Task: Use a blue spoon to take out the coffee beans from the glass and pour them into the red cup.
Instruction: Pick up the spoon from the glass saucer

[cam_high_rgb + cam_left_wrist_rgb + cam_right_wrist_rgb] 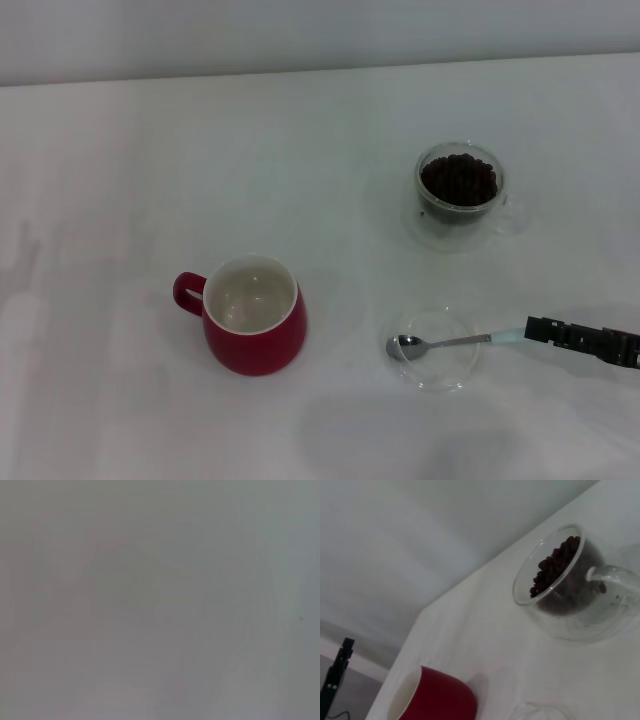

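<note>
Spoon (440, 344) lies crosswise on the saucer (436, 375), handle pointing at the right gripper (530, 331). Gripper is at the handle tip; whether it pinches, I cannot tell. Left arm is out of sight.

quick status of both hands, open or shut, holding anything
Left hand: not in view.
Right hand: at the handle end of the blue spoon lying on the saucer; grip state cannot be told.

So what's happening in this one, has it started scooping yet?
Not yet. The right gripper has reached in from the right to the handle end of the blue spoon, which lies with its bowl on a clear saucer. The coffee beans are all in the glass farther back. The red cup on the left is empty. The left arm is out of view.
</note>
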{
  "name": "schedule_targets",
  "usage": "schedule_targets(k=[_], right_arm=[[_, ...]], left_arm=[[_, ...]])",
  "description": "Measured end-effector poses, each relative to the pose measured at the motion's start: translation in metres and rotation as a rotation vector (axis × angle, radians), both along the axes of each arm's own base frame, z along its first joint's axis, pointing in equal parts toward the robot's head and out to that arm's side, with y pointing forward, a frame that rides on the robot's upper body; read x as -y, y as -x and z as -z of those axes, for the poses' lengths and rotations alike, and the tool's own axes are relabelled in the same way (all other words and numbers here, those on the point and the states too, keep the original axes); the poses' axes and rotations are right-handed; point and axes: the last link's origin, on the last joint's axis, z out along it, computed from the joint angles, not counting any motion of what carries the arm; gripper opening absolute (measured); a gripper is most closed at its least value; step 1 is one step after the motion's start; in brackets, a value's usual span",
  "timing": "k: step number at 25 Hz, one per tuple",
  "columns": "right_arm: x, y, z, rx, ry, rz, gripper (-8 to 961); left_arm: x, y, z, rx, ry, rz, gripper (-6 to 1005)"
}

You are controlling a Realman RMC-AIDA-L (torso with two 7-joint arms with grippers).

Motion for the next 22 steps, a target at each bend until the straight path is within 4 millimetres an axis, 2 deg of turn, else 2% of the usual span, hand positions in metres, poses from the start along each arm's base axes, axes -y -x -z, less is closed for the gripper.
schedule_targets(k=[3, 9, 22], right_arm=[[-0.0012, -0.0011, 0.0002, 0.008, 0.0, 0.005, 739], [-0.0009, -0.001, 0.0014, 0.018, 0.029, -0.002, 598], [-0.0045, -0.0004, -0.0001, 0.022, 0.032, -0.004, 500]], left_arm=[[0.0, 0.0, 0.0, 0.001, 0.0, 0.0, 894], [0.0, -0.0001, -0.0007, 0.005, -0.005, 0.001, 895], [-0.0001, 0.0, -0.0007, 0.006, -0.004, 0.001, 893]])
